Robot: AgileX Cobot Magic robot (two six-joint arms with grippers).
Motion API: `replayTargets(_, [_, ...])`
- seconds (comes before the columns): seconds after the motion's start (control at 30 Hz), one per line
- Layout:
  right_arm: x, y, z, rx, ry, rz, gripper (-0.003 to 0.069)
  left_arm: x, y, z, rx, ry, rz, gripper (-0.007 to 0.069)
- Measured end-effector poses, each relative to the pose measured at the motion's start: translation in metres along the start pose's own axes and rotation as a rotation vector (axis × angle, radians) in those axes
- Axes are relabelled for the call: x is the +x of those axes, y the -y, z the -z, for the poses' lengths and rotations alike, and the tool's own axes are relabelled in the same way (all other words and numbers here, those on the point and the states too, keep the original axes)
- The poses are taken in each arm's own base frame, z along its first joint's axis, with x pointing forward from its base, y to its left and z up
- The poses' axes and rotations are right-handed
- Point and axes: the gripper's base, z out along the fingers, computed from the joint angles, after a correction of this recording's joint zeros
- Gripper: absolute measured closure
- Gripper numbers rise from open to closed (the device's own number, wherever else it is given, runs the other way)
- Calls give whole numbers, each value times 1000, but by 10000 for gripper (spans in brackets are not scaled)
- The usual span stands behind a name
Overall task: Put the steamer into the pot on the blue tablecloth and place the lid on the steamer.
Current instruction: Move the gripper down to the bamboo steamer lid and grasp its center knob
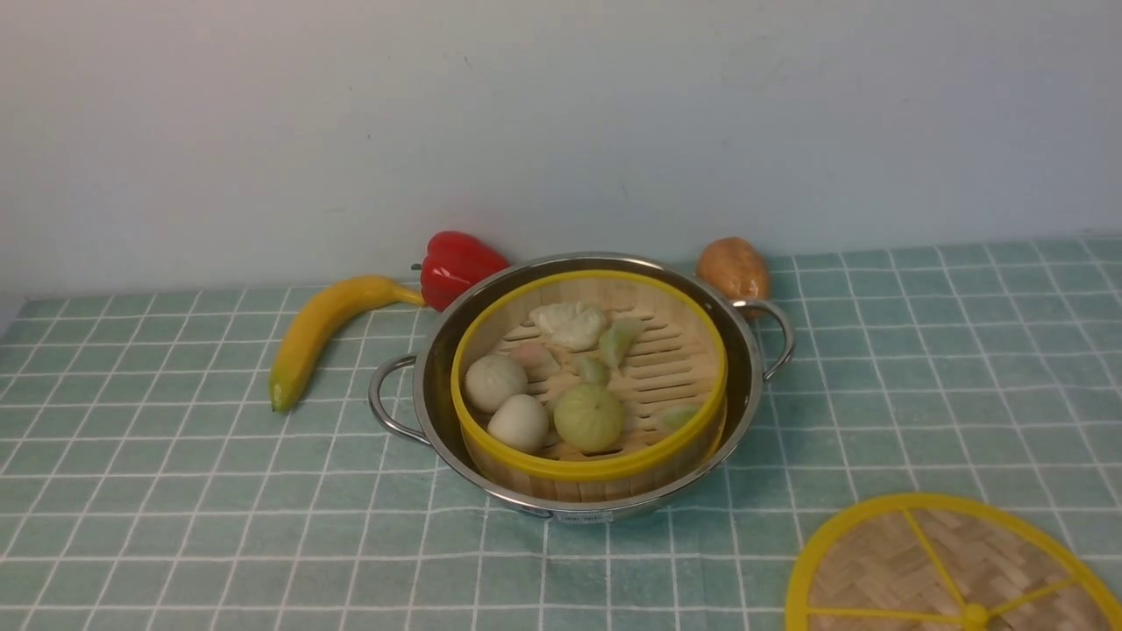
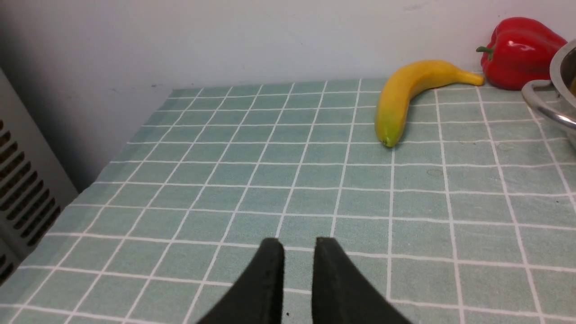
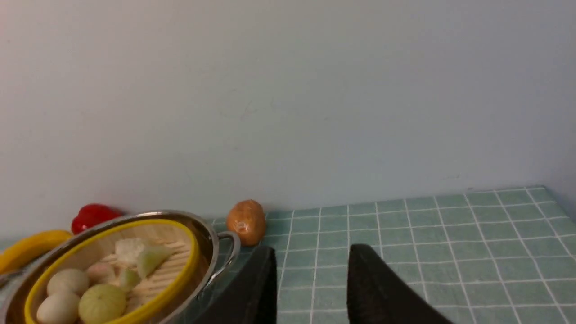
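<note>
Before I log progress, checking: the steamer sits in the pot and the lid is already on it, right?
Not quite: the steamer sits in the pot, but the lid lies on the blue tablecloth, as the front view shows.

One pot (image 1: 434,368), one steamer (image 1: 587,467), one lid (image 1: 877,570), one banana (image 1: 320,329), one red pepper (image 1: 456,263), one potato (image 1: 734,267), one tablecloth (image 1: 175,491), three round buns (image 1: 589,417), several small dumplings (image 1: 570,324) too crowded to count.

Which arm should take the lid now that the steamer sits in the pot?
Right. The lid lies on the cloth on the robot's right, and the right gripper is open and empty. The left gripper is on the banana's side.
</note>
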Motion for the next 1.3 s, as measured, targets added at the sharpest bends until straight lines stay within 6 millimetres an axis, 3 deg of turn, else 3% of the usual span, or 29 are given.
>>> replayTargets(0.13, [-5,-8,1,-40,-241,175,416,0,0,0,0,0,0,529])
replayTargets(0.23, [-10,-13,-16,-88,-399,279,416,0,0,0,0,0,0,529])
replayTargets(0.3, [-12,-15,-40,-145,-509,357,416,0,0,0,0,0,0,529])
replayTargets(0.37, [-5,-18,-81,-255,-682,465,416,0,0,0,0,0,0,529])
replayTargets(0.5, [12,-20,-126,-345,-879,523,416,0,0,0,0,0,0,529])
replayTargets(0.53, [13,-20,-129,-349,-892,526,416,0,0,0,0,0,0,529])
replayTargets(0.6, [36,-28,-159,-401,-1065,575,416,0,0,0,0,0,0,529])
replayTargets(0.63, [40,-29,-163,-404,-1090,585,416,0,0,0,0,0,0,529])
replayTargets(0.7, [67,-40,-187,-379,-1222,654,416,0,0,0,0,0,0,529])
replayTargets(0.83, [97,-46,-218,-271,-1286,693,416,0,0,0,0,0,0,527])
replayTargets(0.97, [112,-47,-235,-232,-1272,673,416,0,0,0,0,0,0,517])
replayTargets(1.3, [136,-47,-255,-209,-1310,651,416,0,0,0,0,0,0,503])
